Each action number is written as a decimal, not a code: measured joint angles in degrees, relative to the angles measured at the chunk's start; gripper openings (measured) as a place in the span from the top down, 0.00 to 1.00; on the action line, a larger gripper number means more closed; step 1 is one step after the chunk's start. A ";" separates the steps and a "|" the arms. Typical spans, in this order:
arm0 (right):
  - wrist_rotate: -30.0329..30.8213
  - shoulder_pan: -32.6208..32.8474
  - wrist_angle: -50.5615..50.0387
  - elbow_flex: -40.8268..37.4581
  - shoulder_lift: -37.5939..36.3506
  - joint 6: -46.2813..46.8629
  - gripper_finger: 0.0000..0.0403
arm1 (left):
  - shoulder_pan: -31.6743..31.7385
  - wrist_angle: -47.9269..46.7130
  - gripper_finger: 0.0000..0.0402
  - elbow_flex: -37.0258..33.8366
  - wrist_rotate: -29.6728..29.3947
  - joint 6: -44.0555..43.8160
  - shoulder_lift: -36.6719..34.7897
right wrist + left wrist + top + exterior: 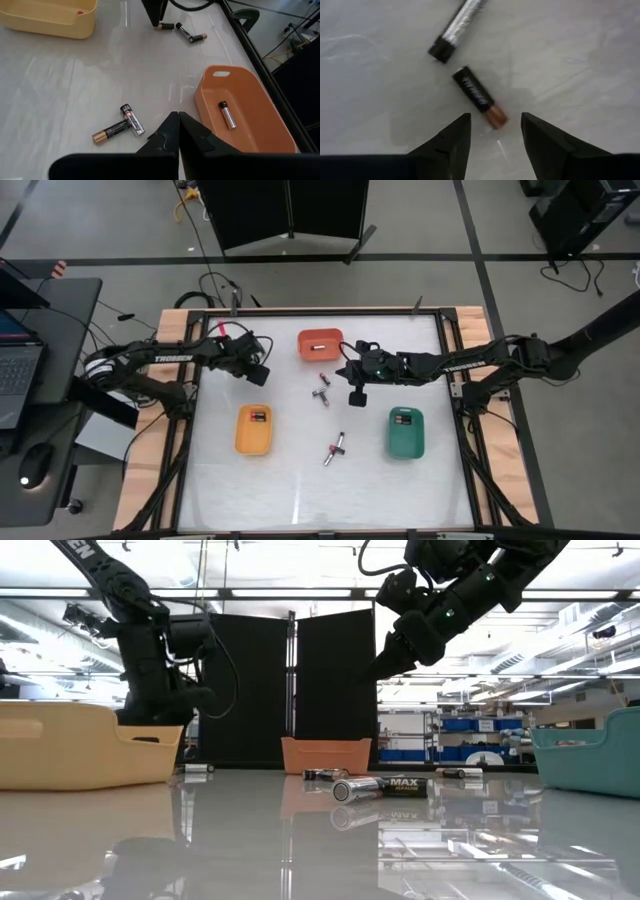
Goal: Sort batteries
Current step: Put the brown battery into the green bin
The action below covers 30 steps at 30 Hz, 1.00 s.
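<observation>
I'm looking down on a glossy white desk (300, 490) framed in pale wood, with a grey floor and a black screen beyond it. I take the orange rounded plastic tray (320, 344) at the far edge as my landmark; one silvery battery with a dark cap (227, 114) lies inside it.

The left tool (492, 131) hangs left of the orange tray, near the desk's left edge, its fingers spread over a dark battery with a coppery end (480, 96); a silvery, foil-like battery (457, 29) lies just beyond that one. Neither is gripped.

The right tool (178, 131) sits just right of the orange tray and a little nearer the front, fingers pressed together and holding nothing. Below the tray, toward the desk's middle, a crossed pair of small batteries, one dark and one silvery, touch each other. Farther toward the front lies another pair of batteries (335, 449).

The yellow rounded plastic tray (253, 429) is front-left of the orange one, and the green rounded plastic tray (406, 432) front-right; each holds something small and dark that I can't make out.
</observation>
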 joint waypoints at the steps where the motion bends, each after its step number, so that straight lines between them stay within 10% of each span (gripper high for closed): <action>1: 0.00 0.02 0.00 0.00 0.00 0.00 0.97 | 0.14 0.30 0.55 -0.06 -0.61 0.29 0.54; 30: 0.00 1.36 -1.03 0.00 -0.01 0.12 0.97 | -5.37 -4.53 0.89 0.78 0.00 9.84 -0.11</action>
